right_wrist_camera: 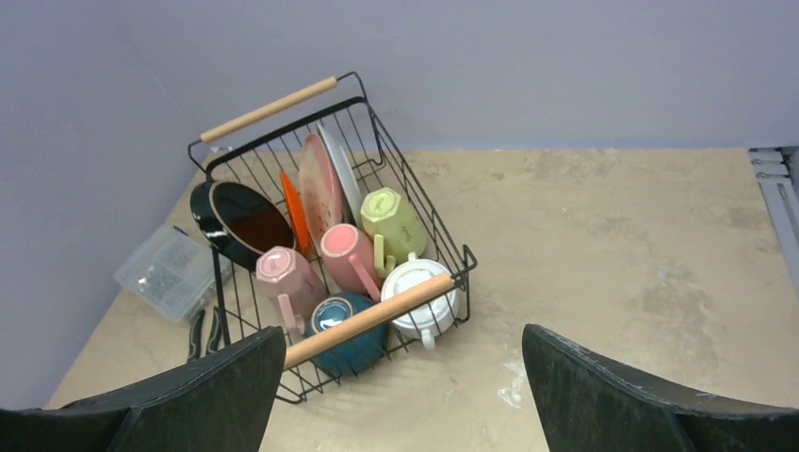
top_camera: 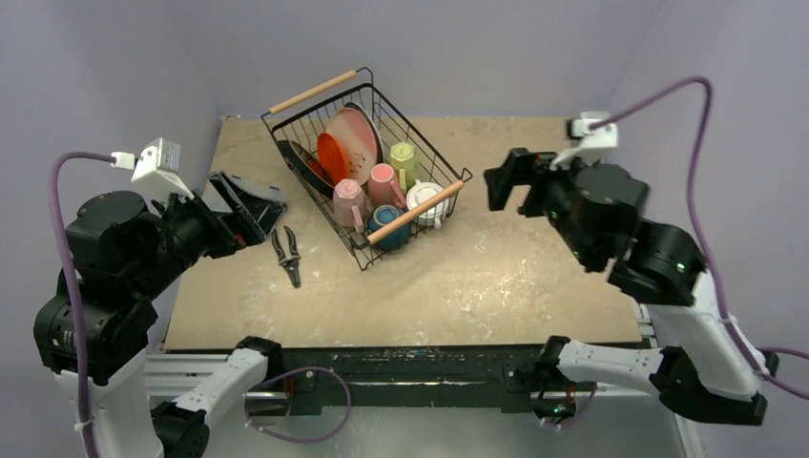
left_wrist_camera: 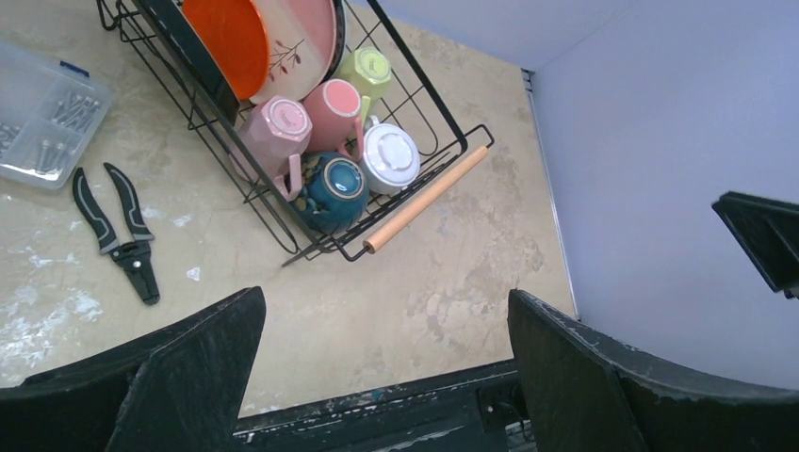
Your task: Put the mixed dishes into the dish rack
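Dish rack: black wire dish rack (top_camera: 426, 135) sits askew on the far left-centre of the table (top_camera: 534, 277), with one wooden bar handle (top_camera: 320, 91) at its far end and another (top_camera: 415, 212) at its near end.
Plates: four or so stand on edge in the far half of the rack. The dark black-rimmed plate (top_camera: 307, 167) is outermost on the left, then the orange plate (top_camera: 332, 157), then the pink-white plate (top_camera: 355, 134). A white plate (right_wrist_camera: 339, 169) is just behind that one.
Mugs: two pink mugs (top_camera: 348, 197) (top_camera: 384, 183) lie side by side in the near half. The yellow-green mug (top_camera: 403, 157) is just beyond them on the right.
Cup and bowl: the white two-handled cup (top_camera: 426, 200) and the teal bowl (top_camera: 389, 229) rest against the near end wall, under the near handle.
Left gripper: the left gripper (left_wrist_camera: 384, 297) hangs above the table's left edge, fingers spread wide with nothing between them, well apart from the rack.
Right gripper: the right gripper (right_wrist_camera: 403, 331) is raised over the right side of the table, facing the rack. Its fingers are also wide apart and empty.
Other items: black pliers (top_camera: 287, 254) lie on the table just left of the rack. A clear plastic box (left_wrist_camera: 42, 113) of small metal parts sits near them.
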